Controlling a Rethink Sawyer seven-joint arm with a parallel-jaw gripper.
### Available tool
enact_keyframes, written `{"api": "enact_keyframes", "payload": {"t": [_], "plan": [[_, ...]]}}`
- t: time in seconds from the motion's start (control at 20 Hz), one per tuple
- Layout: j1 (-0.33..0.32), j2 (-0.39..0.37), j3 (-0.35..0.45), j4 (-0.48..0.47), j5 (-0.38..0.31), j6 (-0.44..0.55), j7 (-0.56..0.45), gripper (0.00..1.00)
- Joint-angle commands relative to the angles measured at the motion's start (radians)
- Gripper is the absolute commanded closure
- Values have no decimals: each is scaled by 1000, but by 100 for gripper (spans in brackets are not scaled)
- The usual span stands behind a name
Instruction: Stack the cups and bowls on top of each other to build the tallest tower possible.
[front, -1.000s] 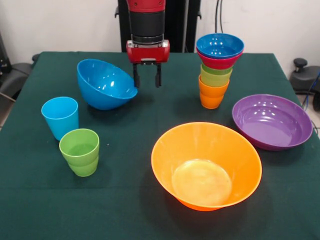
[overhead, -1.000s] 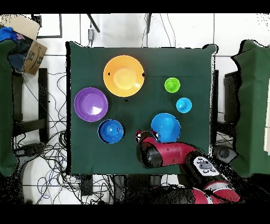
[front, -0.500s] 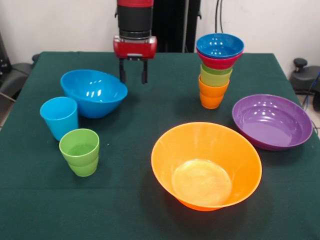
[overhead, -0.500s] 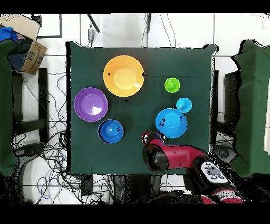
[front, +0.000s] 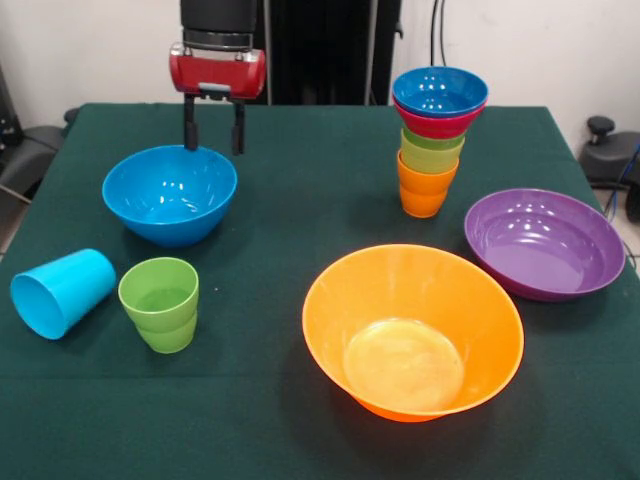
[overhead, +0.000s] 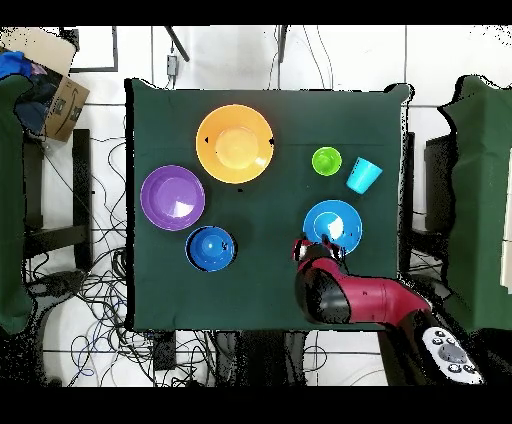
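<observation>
One pincer (front: 212, 137): hanging with its fingers parted and holding nothing, just above the far rim of the loose blue bowl (front: 170, 194).
Loose blue bowl: sitting upright on the table (front: 290, 200).
Light blue cup (front: 61, 291): lying on its side, just beside the stepped green cup (front: 160, 303).
Tower (front: 434, 136): standing on an orange cup, with green cups, a red bowl and a blue bowl nesting above.
Purple bowl (front: 545, 243): resting near the tower.
Large orange bowl (front: 412, 330): sitting nearest the front camera.

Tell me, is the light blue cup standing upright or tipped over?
Tipped over. The light blue cup lies on its side beside the upright green stepped cup.
</observation>
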Motion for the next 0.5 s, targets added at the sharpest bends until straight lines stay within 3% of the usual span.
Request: {"api": "enact_keyframes", "payload": {"t": [0.05, 0.5], "plan": [[22, -10, 124, -39, -43, 83, 11, 0], [70, 63, 76, -72, -44, 25, 44, 0]]}}
